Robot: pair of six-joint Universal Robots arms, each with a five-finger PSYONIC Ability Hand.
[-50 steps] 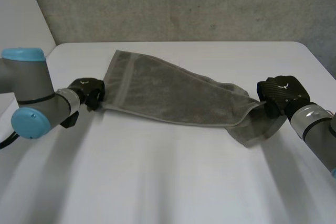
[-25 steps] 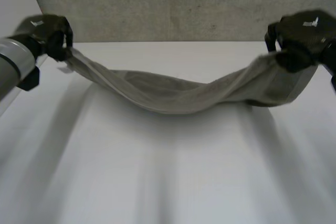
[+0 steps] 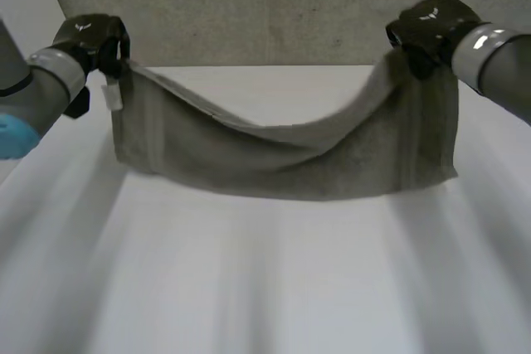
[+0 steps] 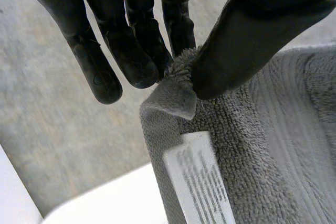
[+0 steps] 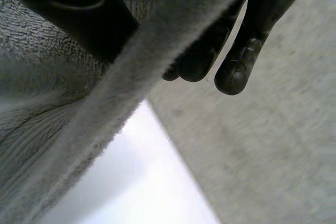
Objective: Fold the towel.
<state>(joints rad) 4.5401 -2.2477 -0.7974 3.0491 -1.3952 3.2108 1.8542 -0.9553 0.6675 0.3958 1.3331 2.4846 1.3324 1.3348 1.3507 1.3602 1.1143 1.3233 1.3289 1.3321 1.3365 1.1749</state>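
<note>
Towel (image 3: 282,163), one, sags between left hand (image 3: 91,39) and right hand (image 3: 430,26), each hand's fingers pinching one corner.

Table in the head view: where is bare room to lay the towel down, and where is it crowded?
The table is bare from the lower edge of the towel to the near side; a bare strip also lies between towel and wall. Crowded: the towel's top corners, pinched by the left hand and the right hand.

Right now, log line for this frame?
left hand: pinches towel corner | right hand: pinches opposite corner | towel: hangs between them, middle sagging | fold: not done
</note>
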